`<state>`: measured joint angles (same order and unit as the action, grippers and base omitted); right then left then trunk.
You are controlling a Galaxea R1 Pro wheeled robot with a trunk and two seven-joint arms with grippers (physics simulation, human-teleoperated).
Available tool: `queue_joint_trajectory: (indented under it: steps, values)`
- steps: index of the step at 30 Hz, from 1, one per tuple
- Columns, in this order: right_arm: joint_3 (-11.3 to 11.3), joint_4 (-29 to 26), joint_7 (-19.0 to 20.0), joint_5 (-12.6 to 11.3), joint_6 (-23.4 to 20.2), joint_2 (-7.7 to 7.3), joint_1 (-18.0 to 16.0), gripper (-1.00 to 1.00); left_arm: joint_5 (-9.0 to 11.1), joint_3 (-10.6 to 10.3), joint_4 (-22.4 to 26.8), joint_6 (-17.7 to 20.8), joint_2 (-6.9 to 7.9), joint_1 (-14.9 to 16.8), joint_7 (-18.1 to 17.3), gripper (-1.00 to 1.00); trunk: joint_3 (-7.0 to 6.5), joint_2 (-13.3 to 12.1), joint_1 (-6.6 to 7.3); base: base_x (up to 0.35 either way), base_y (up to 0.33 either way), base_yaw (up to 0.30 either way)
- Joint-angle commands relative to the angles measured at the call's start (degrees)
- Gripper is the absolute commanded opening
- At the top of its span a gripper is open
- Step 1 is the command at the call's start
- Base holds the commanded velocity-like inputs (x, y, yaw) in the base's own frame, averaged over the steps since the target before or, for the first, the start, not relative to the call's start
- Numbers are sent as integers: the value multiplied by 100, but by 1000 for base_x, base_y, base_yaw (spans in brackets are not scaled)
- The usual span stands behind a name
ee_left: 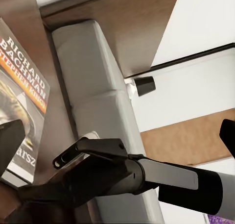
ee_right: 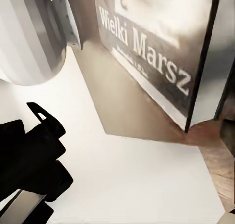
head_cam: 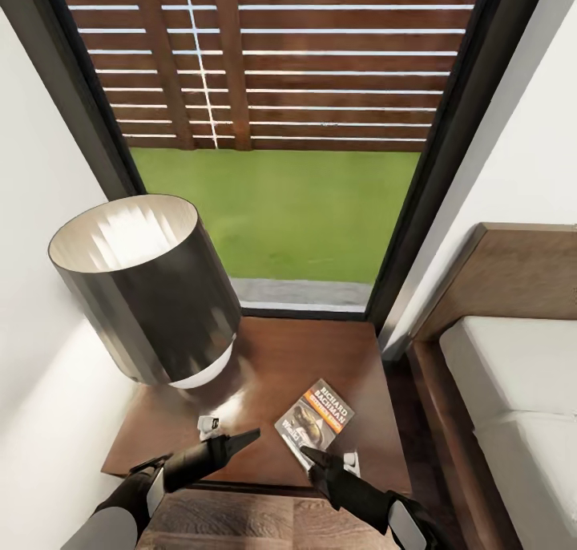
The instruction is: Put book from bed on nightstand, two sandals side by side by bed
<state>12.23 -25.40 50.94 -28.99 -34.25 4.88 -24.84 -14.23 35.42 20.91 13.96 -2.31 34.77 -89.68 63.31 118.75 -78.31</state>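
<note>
The right gripper [head_cam: 324, 462] has its fingers spread, at the near corner of the book [head_cam: 315, 420], which lies flat on the nightstand [head_cam: 353, 349], at about 4 o'clock from the lamp [head_cam: 144, 289]. To finish this step well, I think it must lift away straight, so no finger drags the cover toward the front edge. The left gripper [head_cam: 232, 444] seems wide open and empty.

On the one nightstand [head_cam: 264, 374] there is one book [head_cam: 315, 422] and one lamp [head_cam: 148, 289], with one bed [head_cam: 513, 390] beside it and two grippers near it.
</note>
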Motion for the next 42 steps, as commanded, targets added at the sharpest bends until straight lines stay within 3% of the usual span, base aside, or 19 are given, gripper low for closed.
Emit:
queue_joint_trajectory:
  steps: [1,20,39,42]
  values:
    - [25,0,5,-11,-38,4,-1,100,-60,44,9,61,-6,4,-32,100,4,2,4,-248,0,0]
    - [25,0,4,-11,-38,4,-2,100,-59,44,9,63,-6,1,-32,100,4,2,4,-137,0,0]
    - [25,0,4,-11,-38,4,-2,100,-57,44,9,63,-6,1,-32,100,4,2,4,-8,0,0]
    - [25,0,4,-11,-38,4,-1,100,-61,44,9,63,-6,1,-32,100,-50,-118,70,0,0,0]
